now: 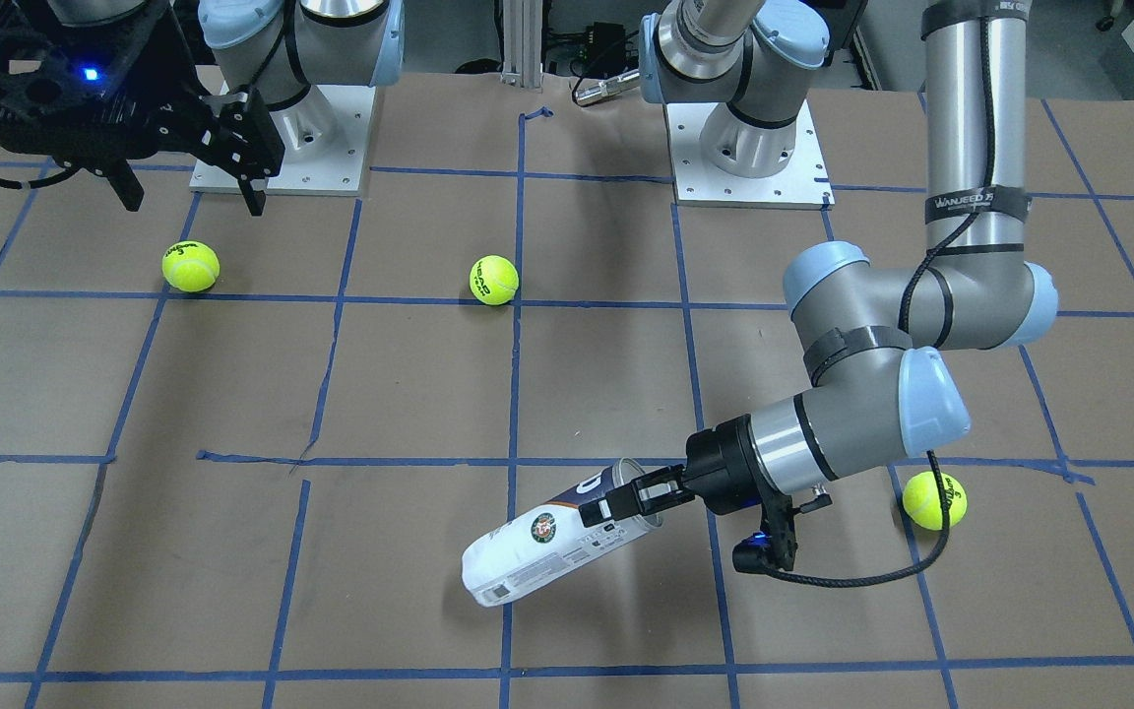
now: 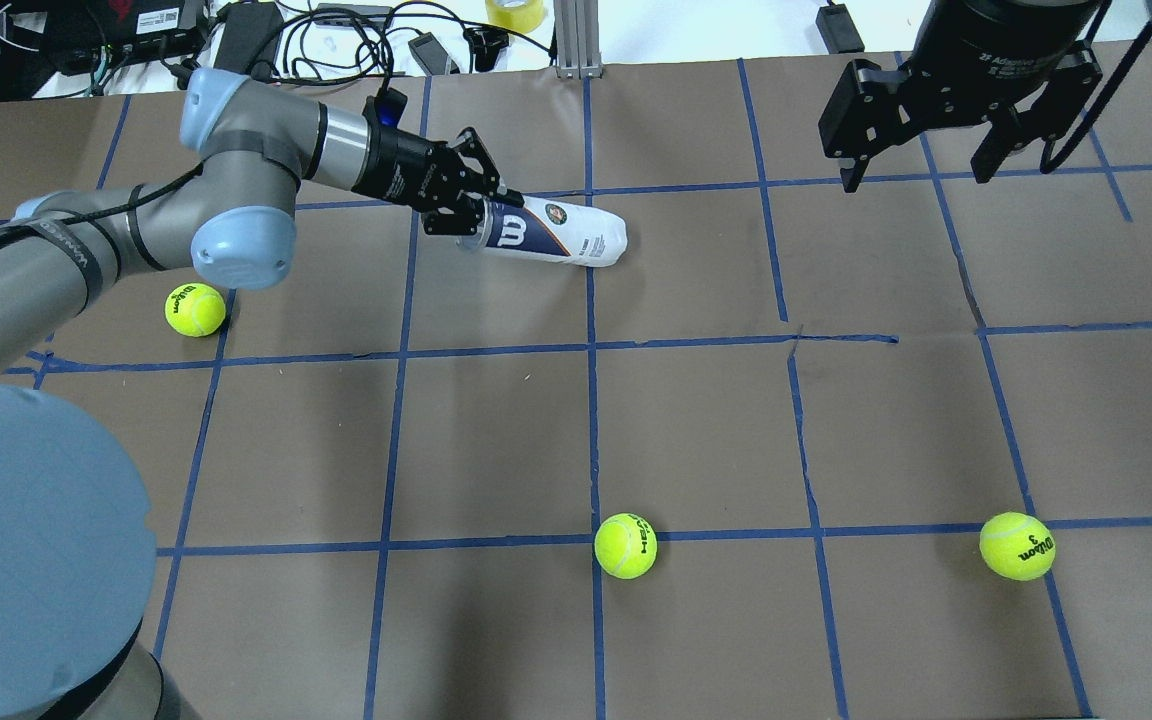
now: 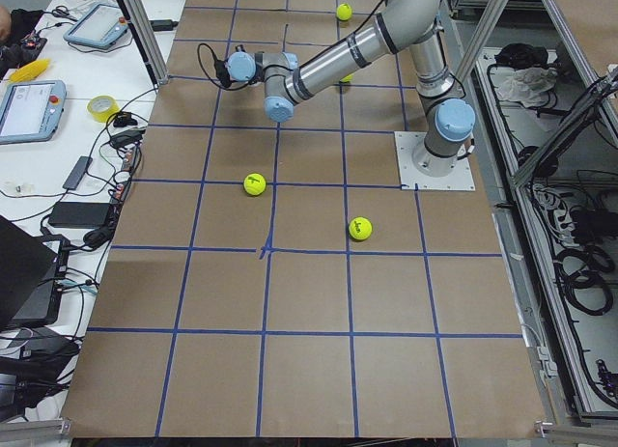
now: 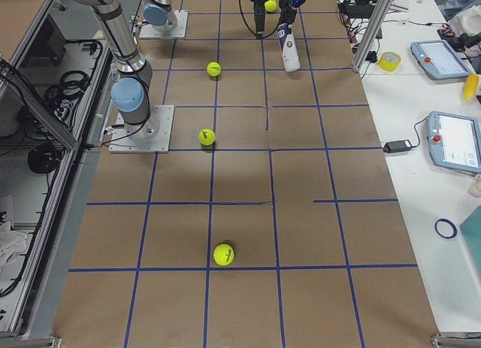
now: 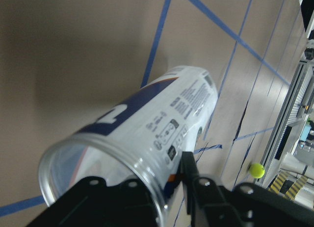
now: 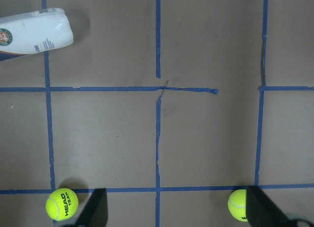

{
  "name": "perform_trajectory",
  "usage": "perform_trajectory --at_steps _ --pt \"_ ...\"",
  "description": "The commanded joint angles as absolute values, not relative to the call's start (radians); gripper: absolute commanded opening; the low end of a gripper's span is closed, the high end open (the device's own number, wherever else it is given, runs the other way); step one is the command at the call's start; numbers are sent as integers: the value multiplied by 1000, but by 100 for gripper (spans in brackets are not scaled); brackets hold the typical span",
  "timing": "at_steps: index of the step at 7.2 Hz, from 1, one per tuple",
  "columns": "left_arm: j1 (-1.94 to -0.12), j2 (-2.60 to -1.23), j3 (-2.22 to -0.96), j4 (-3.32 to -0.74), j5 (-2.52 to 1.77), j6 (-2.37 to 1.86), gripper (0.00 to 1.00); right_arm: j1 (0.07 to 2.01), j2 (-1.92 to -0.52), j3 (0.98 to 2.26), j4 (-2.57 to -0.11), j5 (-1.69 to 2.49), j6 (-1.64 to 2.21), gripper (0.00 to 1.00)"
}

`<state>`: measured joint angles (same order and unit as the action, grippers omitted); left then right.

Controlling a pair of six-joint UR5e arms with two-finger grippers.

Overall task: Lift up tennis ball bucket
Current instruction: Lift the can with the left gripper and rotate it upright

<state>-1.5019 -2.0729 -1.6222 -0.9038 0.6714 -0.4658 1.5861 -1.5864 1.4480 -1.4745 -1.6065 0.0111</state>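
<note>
- Tennis ball bucket [image 1: 537, 551]: lying on a slant over the half of the table [image 1: 409, 394] away from the robot, about midway between the table's left and right edges. Open end raised, closed end low. Cannot tell whether the closed end touches the table.
- Looks empty through the clear open end, so probably very light. Thin plastic wall, likely to flex or dent under a hard squeeze. Smooth printed label, probably slippery.
- Best held, by this judgement, at the stiffer rim of the open end or around the middle of the body. With a hold at one end only, likely to droop or swing.
- Left claw [image 1: 616, 499]: clamped on the bucket at its open end, one finger lying along the outside of the label. Cannot tell for sure whether the other finger sits inside the mouth.
- Left arm [image 1: 882, 394]: reaching low and nearly level toward the table's far edge, elbow bent, wrist roughly in line with the bucket's length.
- Right claw [image 2: 918, 178]: fingers apart, holding nothing, hanging high over the right half of the table, well apart from the bucket.
- Loose tennis balls [image 2: 625, 545]: scattered on the table, none touching the bucket.
</note>
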Motion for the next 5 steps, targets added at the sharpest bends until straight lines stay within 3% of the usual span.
perform_trajectory --at_steps 1,5 --pt "-1575 -2049 -1455 -957 888 -649 0 1586 -1586 1448 -1476 -1606 12 100" --pt "-1644 -2032 -1223 -1528 1411 -52 0 1586 -1586 1451 -1474 -1606 11 100"
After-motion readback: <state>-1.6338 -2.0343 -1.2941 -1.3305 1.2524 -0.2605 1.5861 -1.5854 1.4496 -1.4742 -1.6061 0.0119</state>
